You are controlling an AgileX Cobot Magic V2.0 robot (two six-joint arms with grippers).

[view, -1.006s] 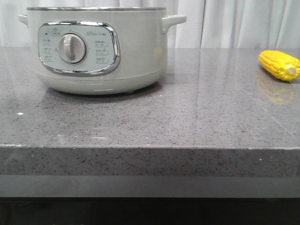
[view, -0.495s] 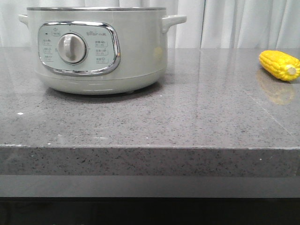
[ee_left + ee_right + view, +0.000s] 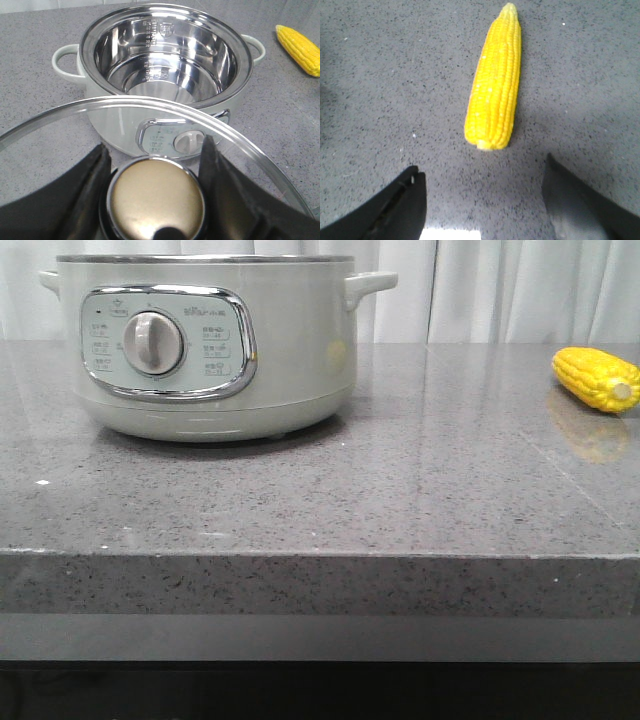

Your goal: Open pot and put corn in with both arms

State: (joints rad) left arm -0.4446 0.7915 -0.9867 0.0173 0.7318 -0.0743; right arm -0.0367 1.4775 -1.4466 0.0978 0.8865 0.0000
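Left wrist view: left fingers [image 3: 90, 180] clamp the lid [image 3: 155, 200] above the open pot [image 3: 165, 65].

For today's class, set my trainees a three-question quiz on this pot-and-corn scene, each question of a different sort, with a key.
1. True or false: the pot is open, its steel bowl bare of food.
2. Multiple choice: the left gripper is shut on (A) a pot handle, (B) the corn, (C) the lid knob.
3. In a few words: where is the corn relative to the right gripper?

Key
1. True.
2. C; the glass lid is held off the pot.
3. On the counter, ahead of the open fingers, untouched.
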